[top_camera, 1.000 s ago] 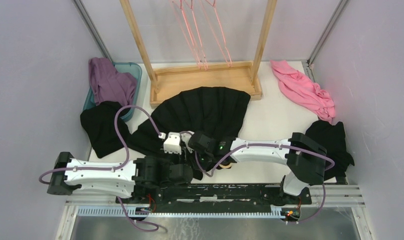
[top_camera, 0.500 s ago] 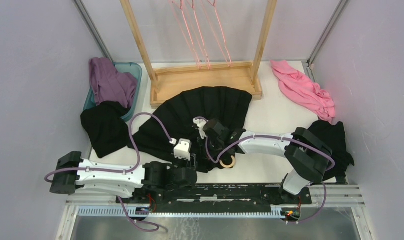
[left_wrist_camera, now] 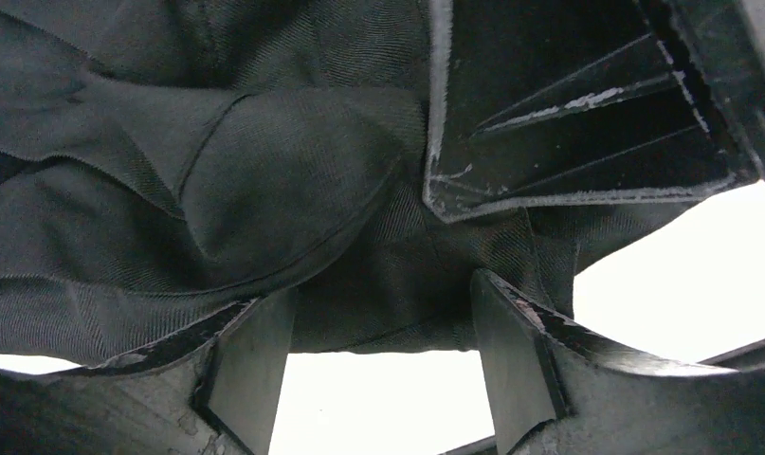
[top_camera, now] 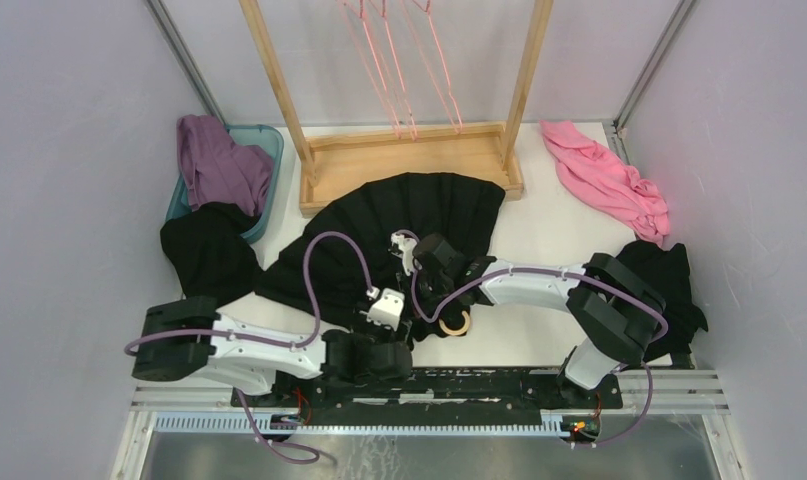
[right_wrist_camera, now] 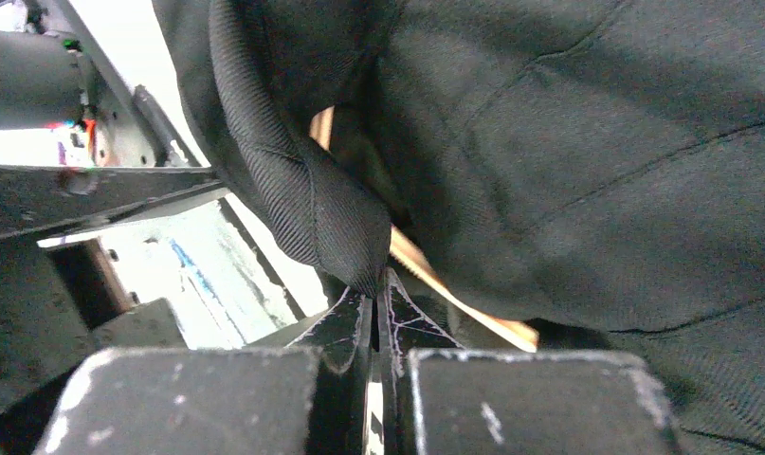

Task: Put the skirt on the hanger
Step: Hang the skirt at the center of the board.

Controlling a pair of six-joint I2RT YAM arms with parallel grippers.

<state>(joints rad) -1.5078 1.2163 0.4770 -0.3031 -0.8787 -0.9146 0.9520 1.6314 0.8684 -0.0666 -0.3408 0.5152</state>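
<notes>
The black pleated skirt lies fanned out on the table, its waist near the arms. The beige hanger is mostly under the fabric; its round hook shows at the waist, and a strip of its wood shows in the right wrist view. My right gripper is shut on the skirt's ribbed waistband, pinched at the fingertips. My left gripper is open at the waist edge. In its wrist view the skirt lies just past the gripper, with white table between the fingers.
A wooden rack with thin pink wire hangers stands behind the skirt. A teal bin with a purple garment is at back left, above a plain black garment. A pink garment and another black garment lie on the right.
My right gripper has drawn back from the near edge onto the skirt's waist, uncovering the hanger's hook. My left wrist has swung right and nearer, up to the waist edge.
</notes>
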